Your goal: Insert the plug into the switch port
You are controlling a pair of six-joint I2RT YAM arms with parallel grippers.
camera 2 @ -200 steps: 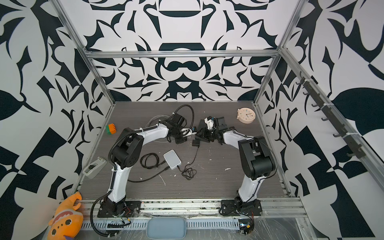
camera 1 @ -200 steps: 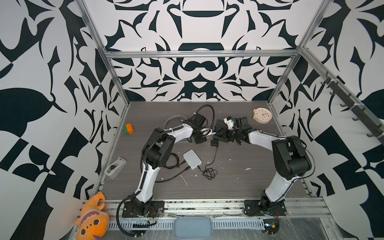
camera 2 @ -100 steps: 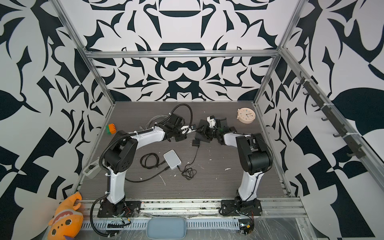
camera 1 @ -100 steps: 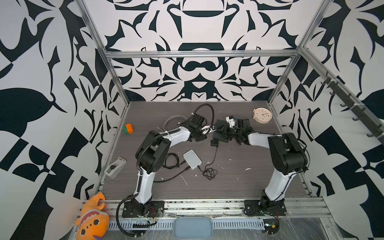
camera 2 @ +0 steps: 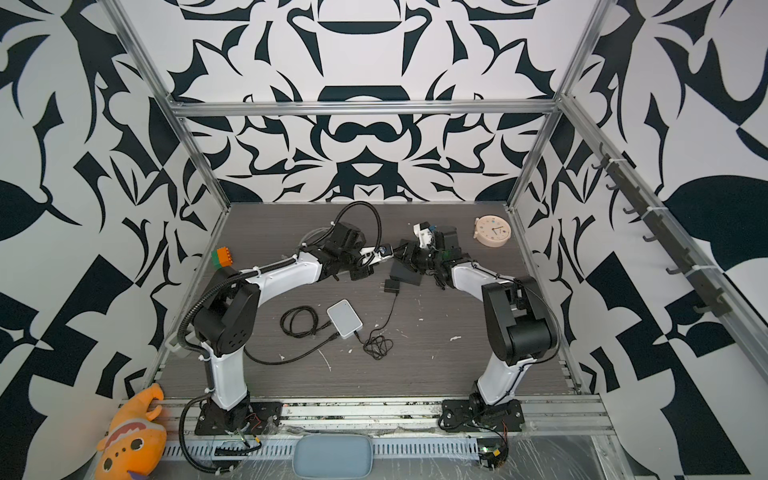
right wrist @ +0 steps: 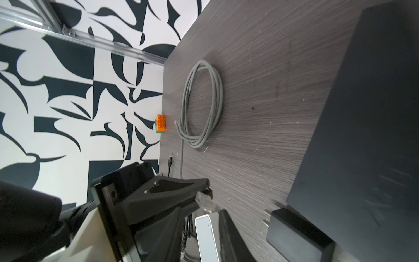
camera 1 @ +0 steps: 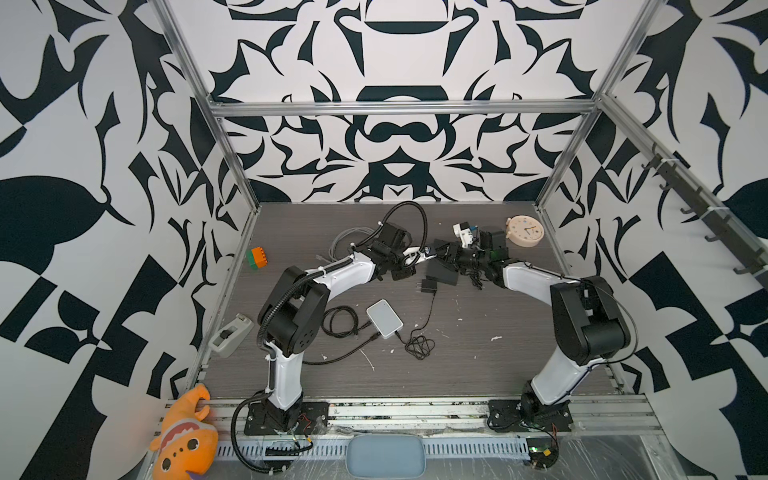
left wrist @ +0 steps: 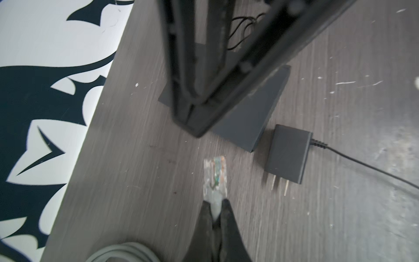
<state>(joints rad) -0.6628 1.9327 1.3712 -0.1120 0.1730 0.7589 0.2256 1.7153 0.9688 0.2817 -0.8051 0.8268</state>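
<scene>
Toward the back of the tabletop [left wrist: 136, 158], the left fingers [left wrist: 204, 222] are clenched on the tail of the clear plug [left wrist: 215, 177]. Its nose points toward the near corner of the black switch [left wrist: 249, 118] but stops short, with bare wood showing between them. A black adapter [left wrist: 286, 158] lies just beside the switch. The right fingers [left wrist: 179, 90] hang part open above the table, not touching the switch. The grey cable [right wrist: 201, 104] lies coiled well apart.

My reading is that the plug is picked up and the step in hand is the approach and line-up, with insertion not yet begun. No port shows on the switch faces visible from either wrist, so the socket side likely faces elsewhere. The next move calls for bringing plug and port face to face and squaring the plug's contacts and latch to the opening. Then comes a straight, gentle push while the switch is held firm against sliding.
</scene>
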